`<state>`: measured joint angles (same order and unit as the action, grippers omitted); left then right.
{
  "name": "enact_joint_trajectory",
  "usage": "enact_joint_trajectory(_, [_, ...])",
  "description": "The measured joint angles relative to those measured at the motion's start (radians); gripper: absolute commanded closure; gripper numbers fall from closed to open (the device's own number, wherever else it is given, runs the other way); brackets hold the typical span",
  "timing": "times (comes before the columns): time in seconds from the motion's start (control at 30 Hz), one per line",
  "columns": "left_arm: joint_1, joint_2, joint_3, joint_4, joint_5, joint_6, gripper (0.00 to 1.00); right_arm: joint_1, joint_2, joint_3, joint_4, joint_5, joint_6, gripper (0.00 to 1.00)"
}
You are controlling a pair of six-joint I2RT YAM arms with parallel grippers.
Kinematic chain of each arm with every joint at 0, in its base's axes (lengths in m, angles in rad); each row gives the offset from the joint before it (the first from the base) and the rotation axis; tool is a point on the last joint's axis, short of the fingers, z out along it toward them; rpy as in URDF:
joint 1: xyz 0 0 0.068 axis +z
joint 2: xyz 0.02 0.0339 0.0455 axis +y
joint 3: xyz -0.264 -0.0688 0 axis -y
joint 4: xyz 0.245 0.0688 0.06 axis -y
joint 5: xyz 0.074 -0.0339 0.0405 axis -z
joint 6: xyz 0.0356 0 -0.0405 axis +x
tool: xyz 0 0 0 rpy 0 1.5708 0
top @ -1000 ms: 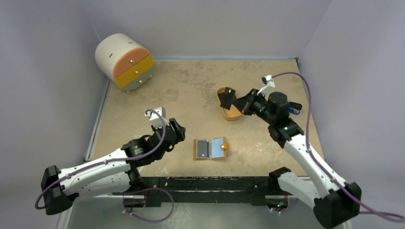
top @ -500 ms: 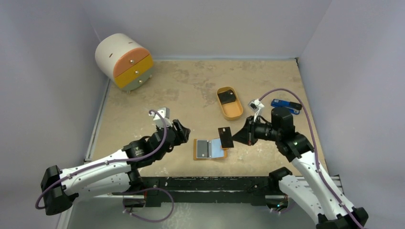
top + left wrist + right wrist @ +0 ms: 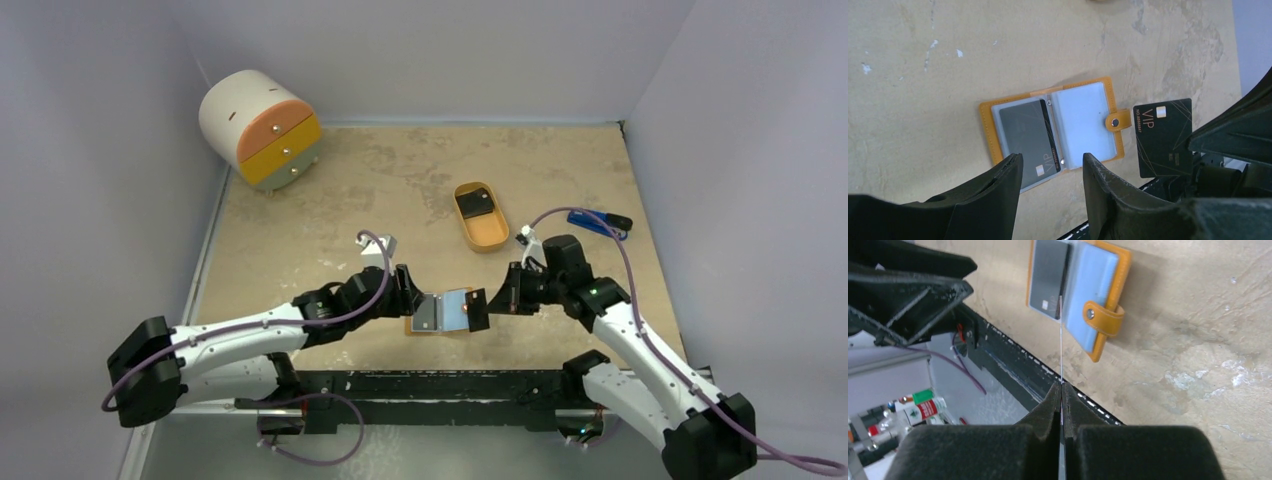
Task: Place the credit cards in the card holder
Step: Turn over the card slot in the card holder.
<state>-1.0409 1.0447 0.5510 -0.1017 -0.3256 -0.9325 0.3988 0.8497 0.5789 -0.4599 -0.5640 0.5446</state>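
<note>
The orange card holder (image 3: 458, 325) lies open near the table's front edge, pale blue inside (image 3: 1080, 125) (image 3: 1094, 280). One dark card (image 3: 1025, 137) (image 3: 1048, 277) sits in its left pocket. My right gripper (image 3: 497, 300) (image 3: 1061, 385) is shut on a second black card (image 3: 478, 310) (image 3: 1163, 137), seen edge-on in the right wrist view (image 3: 1061, 340), held just right of the holder's snap tab (image 3: 1115, 121). My left gripper (image 3: 405, 292) (image 3: 1050, 157) is open and empty, hovering at the holder's left side. A third card (image 3: 474, 204) lies in the orange oval tray.
The orange oval tray (image 3: 487, 238) stands behind the holder. A blue-and-black gadget (image 3: 598, 221) lies at the right. A round drawer unit (image 3: 260, 125) stands at the back left. The table's black front rail (image 3: 440, 385) runs just below the holder.
My right gripper has carried a black card from the oval tray down to the holder's right edge. My left gripper has moved right, up to the holder's left side.
</note>
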Motion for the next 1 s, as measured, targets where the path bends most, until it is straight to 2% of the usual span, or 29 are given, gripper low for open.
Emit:
enact_joint_trajectory(0.2, [0.0,0.12,0.0,0.079,0.068,0.016,0.55,0.023,0.052,-0.045,0.083,0.058,0.11,1.0])
enact_joint_trajectory(0.4, [0.0,0.216,0.0,0.141,0.094,0.018,0.56,0.15,0.135,-0.024,0.125,0.103,0.156,1.0])
enact_joint_trajectory(0.57, [0.0,0.258,0.0,0.183,0.095,0.009,0.57,0.19,0.213,-0.013,0.119,0.162,0.18,1.0])
enact_joint_trajectory(0.77, [0.0,0.302,0.0,0.225,0.115,0.0,0.46,0.19,0.217,-0.013,0.106,0.27,0.226,1.0])
enact_joint_trajectory(1.0, [0.0,0.38,0.037,0.229,0.141,0.001,0.46,0.19,0.185,-0.013,0.098,0.35,0.264,1.0])
